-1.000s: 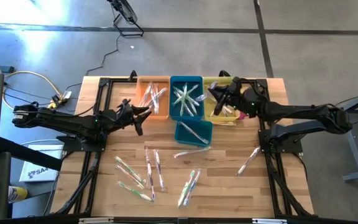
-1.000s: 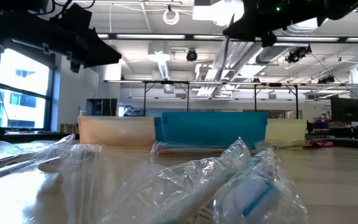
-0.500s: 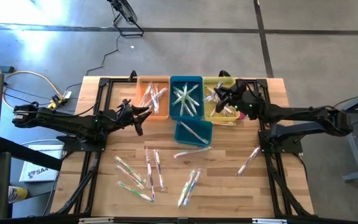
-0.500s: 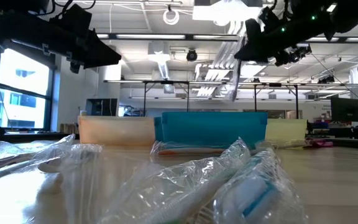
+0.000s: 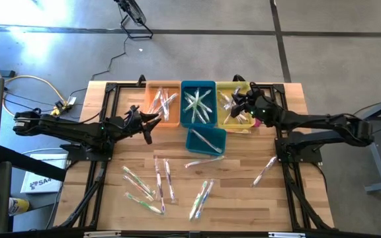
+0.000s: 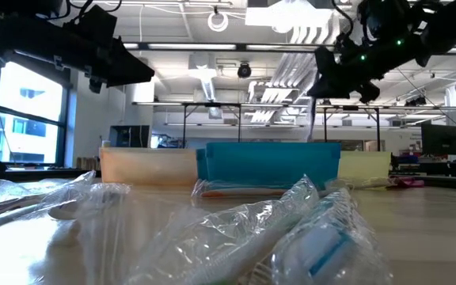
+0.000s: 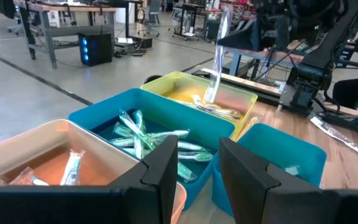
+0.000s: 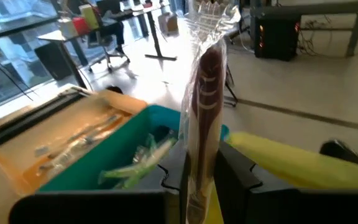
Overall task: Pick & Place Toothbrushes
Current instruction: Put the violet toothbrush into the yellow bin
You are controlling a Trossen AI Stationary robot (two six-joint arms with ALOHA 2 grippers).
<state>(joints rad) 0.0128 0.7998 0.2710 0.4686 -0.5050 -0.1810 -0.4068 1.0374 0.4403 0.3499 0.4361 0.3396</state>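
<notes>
Several wrapped toothbrushes (image 5: 159,180) lie loose on the near half of the table. More lie in the orange bin (image 5: 155,112), the blue bin (image 5: 185,87) and the yellow bin (image 5: 221,119). My right gripper (image 5: 239,106) hovers over the yellow bin, shut on one dark-handled wrapped toothbrush (image 8: 206,93). My left gripper (image 7: 197,165) stands open and level beside the orange bin's near left corner, with nothing between its fingers. My right gripper pinches the wrapped toothbrush between its two fingers (image 8: 234,174), on the wrapper (image 8: 199,163) near its middle. In the left wrist view the toothbrush (image 7: 216,62) hangs almost upright, reaching above and below the gripper. Its lower end reaches into the yellow bin; whether it touches, I cannot tell.
A smaller teal bin (image 5: 192,147) with one toothbrush sits just in front of the blue bin. One toothbrush (image 5: 264,170) lies alone near the table's right edge. Black frame rails run along both sides of the table.
My right gripper has come down and moved toward the table's right edge, from the blue bin's border to over the yellow bin, rolling its wrist a little. The toothbrush has gone with it, still between its fingers. My left gripper has kept still.
</notes>
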